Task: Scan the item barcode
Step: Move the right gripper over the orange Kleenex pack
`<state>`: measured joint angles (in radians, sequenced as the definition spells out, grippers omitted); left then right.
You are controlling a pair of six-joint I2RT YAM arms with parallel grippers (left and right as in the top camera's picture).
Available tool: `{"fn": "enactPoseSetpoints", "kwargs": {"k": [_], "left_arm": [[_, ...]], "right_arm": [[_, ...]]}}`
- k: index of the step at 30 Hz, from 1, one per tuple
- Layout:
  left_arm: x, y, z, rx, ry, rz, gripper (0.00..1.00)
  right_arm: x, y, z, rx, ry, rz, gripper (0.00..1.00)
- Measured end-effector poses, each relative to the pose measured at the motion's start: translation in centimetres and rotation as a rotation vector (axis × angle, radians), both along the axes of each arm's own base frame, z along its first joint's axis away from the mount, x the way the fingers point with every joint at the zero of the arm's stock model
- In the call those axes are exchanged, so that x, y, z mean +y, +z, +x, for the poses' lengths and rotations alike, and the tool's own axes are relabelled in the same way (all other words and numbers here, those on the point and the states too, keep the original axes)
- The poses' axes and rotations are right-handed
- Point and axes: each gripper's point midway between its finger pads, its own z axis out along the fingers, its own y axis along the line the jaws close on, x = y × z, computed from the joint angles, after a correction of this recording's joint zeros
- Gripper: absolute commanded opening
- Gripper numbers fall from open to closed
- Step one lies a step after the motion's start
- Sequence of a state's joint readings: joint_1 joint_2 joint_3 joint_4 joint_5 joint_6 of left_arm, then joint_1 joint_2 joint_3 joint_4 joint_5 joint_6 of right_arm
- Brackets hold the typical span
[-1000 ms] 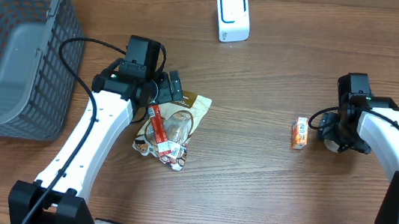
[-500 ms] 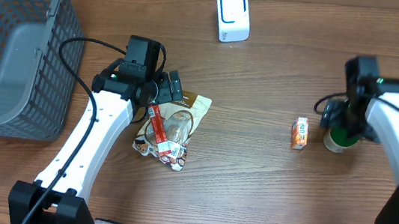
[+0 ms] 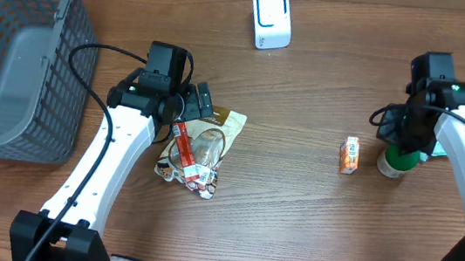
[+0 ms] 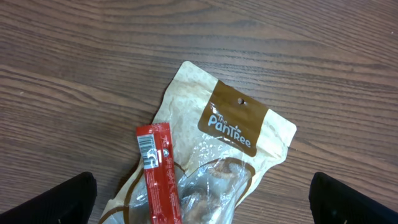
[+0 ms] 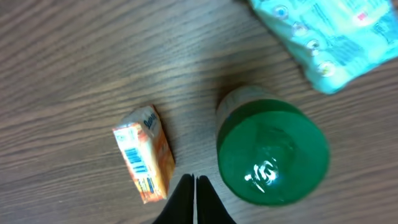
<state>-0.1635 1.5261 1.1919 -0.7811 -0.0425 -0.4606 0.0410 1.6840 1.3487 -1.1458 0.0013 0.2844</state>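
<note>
A white barcode scanner [image 3: 272, 18] stands at the back of the table. A small orange box [image 3: 349, 154] lies right of centre, its barcode face up in the right wrist view [image 5: 144, 163]. Beside it stands a green-lidded container [image 5: 272, 154]. My right gripper [image 5: 194, 186] hovers between the two, shut with nothing in it. On the left, a tan snack pouch [image 4: 230, 130] lies under a red stick packet [image 4: 158, 174] that shows a barcode. My left gripper [image 4: 202, 205] hangs wide open above them, its black fingertips [image 4: 59, 199] on either side.
A grey mesh basket [image 3: 13, 53] fills the far left. A light blue packet [image 5: 326, 37] lies just behind the green-lidded container [image 3: 398, 160]. The left arm's cable loops beside the basket.
My right gripper has come off the green-lidded container, risen toward the back, and its jaws have shut empty. The left arm and the pouch have not moved.
</note>
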Motion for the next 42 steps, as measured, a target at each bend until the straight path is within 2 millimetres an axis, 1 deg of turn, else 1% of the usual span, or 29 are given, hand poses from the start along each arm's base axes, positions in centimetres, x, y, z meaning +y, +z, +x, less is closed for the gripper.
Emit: {"fn": "enactPoseSetpoints", "kwargs": {"k": [6, 11, 15, 19, 22, 25, 29, 31, 34, 36, 38, 42], "left_arm": [[0.0, 0.0, 0.0, 0.0, 0.0, 0.0, 1.0], [0.0, 0.0, 0.0, 0.0, 0.0, 0.0, 1.0], [0.0, 0.0, 0.0, 0.0, 0.0, 0.0, 1.0], [0.0, 0.0, 0.0, 0.0, 0.0, 0.0, 1.0], [0.0, 0.0, 0.0, 0.0, 0.0, 0.0, 1.0], [0.0, 0.0, 0.0, 0.0, 0.0, 0.0, 1.0], [0.0, 0.0, 0.0, 0.0, 0.0, 0.0, 1.0], [0.0, 0.0, 0.0, 0.001, 0.0, 0.0, 1.0], [0.0, 0.0, 0.0, 0.001, 0.0, 0.0, 1.0], [0.0, 0.0, 0.0, 0.0, 0.0, 0.0, 1.0], [0.0, 0.0, 0.0, 0.0, 0.0, 0.0, 1.0], [0.0, 0.0, 0.0, 0.001, 0.0, 0.0, 1.0]], "right_arm": [[0.4, -1.6, 0.7, -0.038, 0.004, 0.025, 0.04], [1.1, -3.5, 0.3, -0.04, 0.015, 0.051, 0.04], [2.4, -5.3, 0.0, -0.051, 0.051, 0.06, 0.05], [3.9, -6.6, -0.4, -0.063, 0.096, 0.07, 0.05], [5.2, -7.2, -1.1, -0.055, 0.135, 0.075, 0.06], [6.8, -7.4, -1.7, -0.046, 0.178, 0.094, 0.06], [9.7, -7.1, -1.9, -0.061, 0.248, 0.154, 0.07], [11.2, -7.0, -2.1, -0.066, 0.285, 0.181, 0.09], [13.4, -6.8, -2.6, -0.074, 0.343, 0.208, 0.15], [14.6, -6.7, -3.0, -0.082, 0.378, 0.217, 0.17], [15.4, -6.7, -3.2, -0.089, 0.404, 0.217, 0.19], [15.6, -6.6, -2.7, -0.113, 0.412, 0.194, 0.23]]}}
